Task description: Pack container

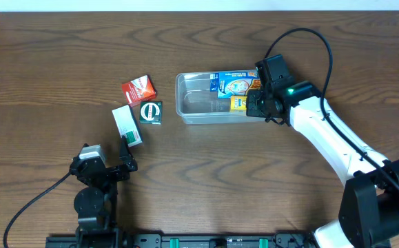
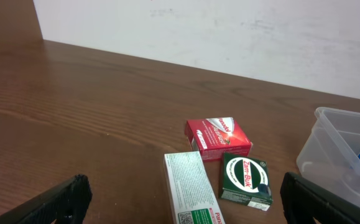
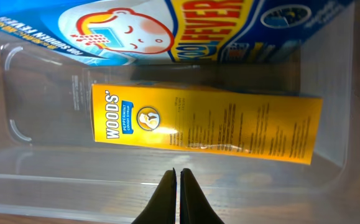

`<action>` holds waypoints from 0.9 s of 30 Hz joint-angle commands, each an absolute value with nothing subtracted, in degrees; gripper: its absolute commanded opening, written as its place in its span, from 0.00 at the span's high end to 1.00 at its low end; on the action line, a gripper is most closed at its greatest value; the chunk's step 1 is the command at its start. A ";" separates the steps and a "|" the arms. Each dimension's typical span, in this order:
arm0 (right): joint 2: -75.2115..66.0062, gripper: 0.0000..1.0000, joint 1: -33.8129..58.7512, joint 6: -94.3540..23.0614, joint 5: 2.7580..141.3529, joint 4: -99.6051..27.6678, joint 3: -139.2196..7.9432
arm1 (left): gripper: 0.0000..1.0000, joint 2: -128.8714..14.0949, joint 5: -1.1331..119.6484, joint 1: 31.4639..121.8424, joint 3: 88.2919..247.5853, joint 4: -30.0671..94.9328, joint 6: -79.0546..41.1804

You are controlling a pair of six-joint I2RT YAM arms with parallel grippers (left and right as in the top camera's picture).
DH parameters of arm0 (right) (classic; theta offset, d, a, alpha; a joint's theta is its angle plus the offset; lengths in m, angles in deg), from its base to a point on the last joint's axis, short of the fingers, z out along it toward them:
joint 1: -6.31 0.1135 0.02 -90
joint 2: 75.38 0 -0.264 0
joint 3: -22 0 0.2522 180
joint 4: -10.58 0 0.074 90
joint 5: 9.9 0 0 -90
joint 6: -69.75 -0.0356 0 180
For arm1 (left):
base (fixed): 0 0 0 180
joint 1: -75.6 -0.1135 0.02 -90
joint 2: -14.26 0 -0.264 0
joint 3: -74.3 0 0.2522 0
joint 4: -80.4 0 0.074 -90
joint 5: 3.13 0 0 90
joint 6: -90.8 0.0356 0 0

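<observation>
Container — centre of the surface, slightly right. Two items are packed at its right end: a blue box along the far wall and a yellow box on its near side. Three remain outside, to the left: red box, green box, white box. Right gripper hangs over the packed end, fingers pressed together, holding nothing. Left gripper — fully spread, empty, near the white box. Judged status: under half complete.

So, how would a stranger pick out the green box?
Find the clear container in the middle of the table. Left of it lie three small boxes. The green box is nearest the container: square and dark green, unlike the red box and the long white box.
</observation>
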State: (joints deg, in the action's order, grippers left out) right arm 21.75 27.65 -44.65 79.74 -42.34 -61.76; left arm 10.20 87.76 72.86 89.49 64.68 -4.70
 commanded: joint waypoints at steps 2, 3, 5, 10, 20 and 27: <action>23.80 0.98 27.26 -37.72 81.36 -41.77 -62.15 | 0.02 10.27 89.46 72.66 88.29 62.67 -3.93; 24.17 0.98 27.26 -37.70 81.81 -41.68 -62.15 | 0.02 10.27 89.46 72.66 88.29 62.67 -3.93; 25.20 0.98 27.26 -36.59 82.01 -41.23 -62.15 | 0.02 10.27 89.46 72.66 88.29 62.67 -3.93; 27.87 0.99 27.26 -35.82 82.01 -40.22 -62.15 | 0.02 10.27 89.46 72.66 88.29 62.69 -3.93; 28.81 0.97 27.19 -34.88 82.30 -38.69 -62.15 | 0.02 10.27 89.46 72.66 88.29 62.67 -3.93; 28.81 0.97 26.88 -34.49 83.65 -37.29 -62.15 | 0.02 10.27 89.46 72.66 88.29 62.67 -3.93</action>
State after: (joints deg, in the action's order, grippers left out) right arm 27.69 27.63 -35.71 81.95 -37.79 -61.78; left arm 10.20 87.76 72.86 89.49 64.68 -4.72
